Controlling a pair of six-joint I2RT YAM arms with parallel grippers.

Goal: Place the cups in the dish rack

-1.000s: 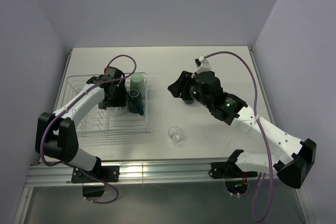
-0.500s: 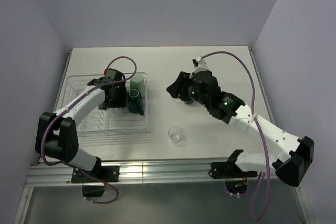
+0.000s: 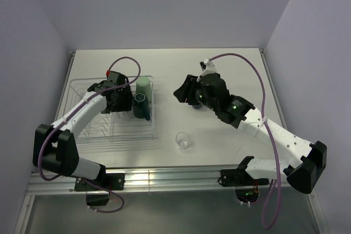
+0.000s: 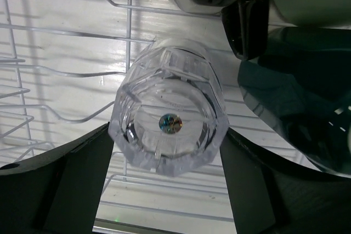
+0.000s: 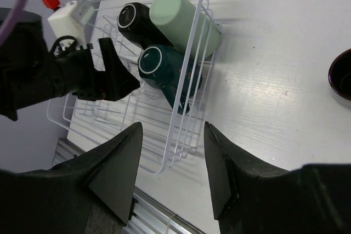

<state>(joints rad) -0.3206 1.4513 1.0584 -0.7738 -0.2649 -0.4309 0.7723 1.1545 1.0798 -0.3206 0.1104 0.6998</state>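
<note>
The dish rack [image 3: 88,131] stands at the left; it also shows in the right wrist view [image 5: 189,108]. In it lie the black mug [image 5: 134,20], the mint green tumbler [image 3: 143,87] and the dark green mug [image 3: 141,105]. My left gripper [image 3: 115,100] is inside the rack. Its fingers touch both sides of a clear tumbler [image 4: 167,116] that rests on the rack wires. A second clear tumbler [image 3: 183,140] stands upright on the table. My right gripper [image 3: 184,92] is open and empty above the table, next to the navy mug [image 3: 196,104], which my arm partly hides.
The rack's right wall [image 5: 192,42] stands between my right gripper and the cups inside. The navy mug's rim shows at the right edge of the right wrist view [image 5: 341,78]. The table's front edge runs along a metal rail [image 3: 164,176].
My left gripper has shifted slightly back and left inside the rack with the clear tumbler between its fingers. My right arm has edged a little to the left.
</note>
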